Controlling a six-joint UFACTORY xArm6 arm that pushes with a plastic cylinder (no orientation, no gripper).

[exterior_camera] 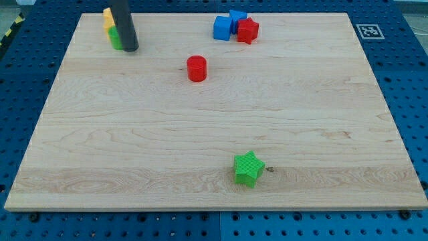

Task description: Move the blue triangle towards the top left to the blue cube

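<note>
I have no jaws to open or close, only a straight dark rod. My tip (130,49) rests on the wooden tabletop (214,154) near the view's top left corner, holding nothing. It sits right against a green block (116,39) with a yellow block (108,17) just above it; my rod hides part of both, so I cannot tell their shapes. The blue cube (222,27) lies well to the view's right of my tip, near the top edge. The blue triangle (237,16) touches it, with a red star (248,30) pressed beside them. A red cylinder (196,68) stands between my tip and that cluster, lower down. A green star (248,167) sits near the view's bottom.
</note>
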